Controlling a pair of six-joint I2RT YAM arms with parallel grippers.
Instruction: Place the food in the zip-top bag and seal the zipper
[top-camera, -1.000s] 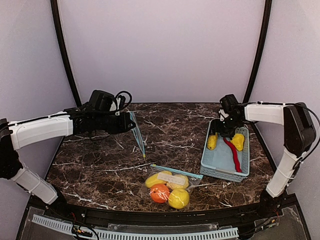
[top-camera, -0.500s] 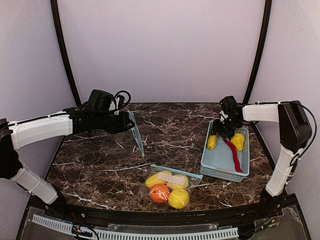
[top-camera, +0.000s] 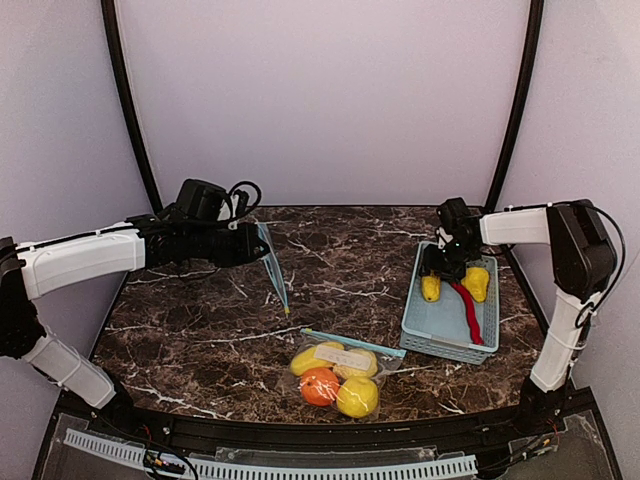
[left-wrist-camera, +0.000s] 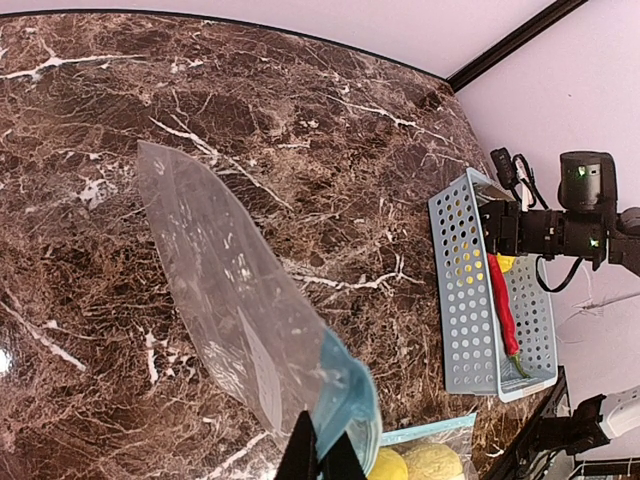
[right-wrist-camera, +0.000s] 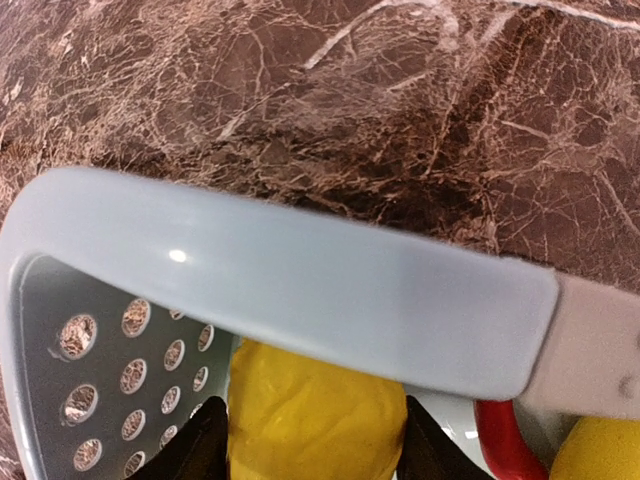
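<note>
a glossy yellow fruit (right-wrist-camera: 315, 420) lies in the far left corner of a pale blue perforated plastic basket (top-camera: 440, 325) on the right side of the dark brown marbled counter (top-camera: 340, 265). the right gripper (top-camera: 440, 272) reaches down into that corner, its jaws spread to either side of the fruit and right at its flanks; whether they already pinch it cannot be told. just right of it in the basket lies a slim red chili (top-camera: 467, 305), running toward the near end, and a second yellow piece (top-camera: 477, 283) lies beyond the chili at the far right. near the middle of the counter's near edge lies a clear zip-top bag with a blue zipper strip (top-camera: 345, 355), holding a round orange (top-camera: 319, 385) and several yellow pieces (top-camera: 357, 396). over the far left of the counter the left gripper (left-wrist-camera: 318, 440) has its jaws pressed together on the blue zipper edge of an empty clear bag (left-wrist-camera: 230, 290), which hangs down toward the counter.
</note>
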